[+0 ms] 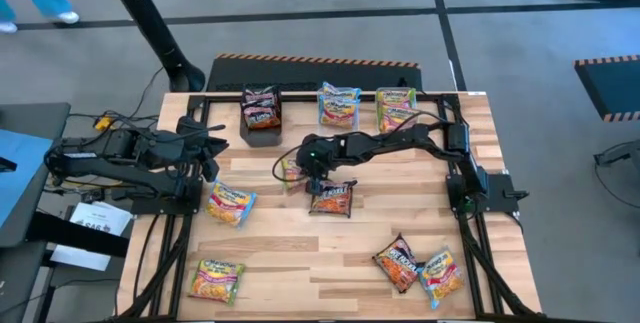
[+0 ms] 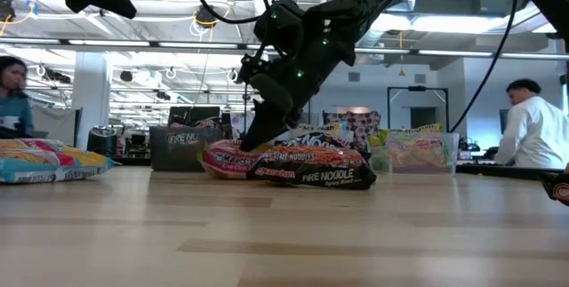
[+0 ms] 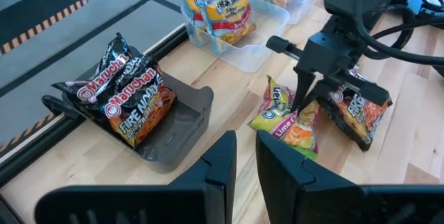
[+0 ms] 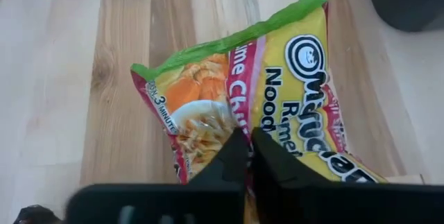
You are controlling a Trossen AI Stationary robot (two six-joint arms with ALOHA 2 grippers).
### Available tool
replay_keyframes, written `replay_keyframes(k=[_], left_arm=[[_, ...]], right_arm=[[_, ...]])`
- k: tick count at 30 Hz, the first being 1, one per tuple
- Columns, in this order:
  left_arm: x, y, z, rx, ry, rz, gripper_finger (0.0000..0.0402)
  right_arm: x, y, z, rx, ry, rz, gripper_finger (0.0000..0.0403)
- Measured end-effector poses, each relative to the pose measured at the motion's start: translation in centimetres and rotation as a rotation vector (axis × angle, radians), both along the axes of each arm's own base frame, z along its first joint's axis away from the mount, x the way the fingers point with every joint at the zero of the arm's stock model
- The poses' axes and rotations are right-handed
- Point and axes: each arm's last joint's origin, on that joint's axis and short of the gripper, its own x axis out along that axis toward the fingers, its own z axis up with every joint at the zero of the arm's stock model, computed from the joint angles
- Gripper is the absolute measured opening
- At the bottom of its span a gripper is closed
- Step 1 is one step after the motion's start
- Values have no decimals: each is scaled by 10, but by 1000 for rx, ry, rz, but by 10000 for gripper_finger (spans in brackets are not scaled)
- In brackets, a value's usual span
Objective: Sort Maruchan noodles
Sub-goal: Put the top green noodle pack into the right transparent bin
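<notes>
Near the front edge of the surface (image 1: 300, 273) lie loose packets (image 1: 418, 266). At mid-surface the right gripper (image 1: 305, 175) has its jaws pinched on a green-edged packet (image 4: 277, 92), beside a dark packet (image 1: 331, 198). The left gripper (image 3: 246, 151) waits at the left, jaws nearly together. Farther back, packets fill a black box (image 1: 262, 126) and clear tubs (image 1: 340, 113).

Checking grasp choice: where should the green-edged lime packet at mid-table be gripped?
Grip the flat green-and-yellow plastic lime packet across its puffy middle, coming from above: it lies flat on the wood. The right tool is already down on it there.
</notes>
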Motion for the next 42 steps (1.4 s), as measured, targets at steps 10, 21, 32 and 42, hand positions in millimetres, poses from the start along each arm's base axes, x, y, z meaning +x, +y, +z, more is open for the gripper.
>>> replay_keyframes(k=[10, 21, 32, 42], left_arm=[[0, 0, 0, 1, 1, -1, 45], [0, 0, 0, 1, 1, -1, 45], [0, 0, 0, 2, 1, -1, 45], [0, 0, 0, 1, 1, -1, 45]], right_arm=[[9, 1, 17, -19, 15, 29, 5], [20, 4, 52, -56, 13, 83, 4], [21, 0, 88, -176, 71, 97, 4], [15, -6, 122, -314, 170, 65, 4]])
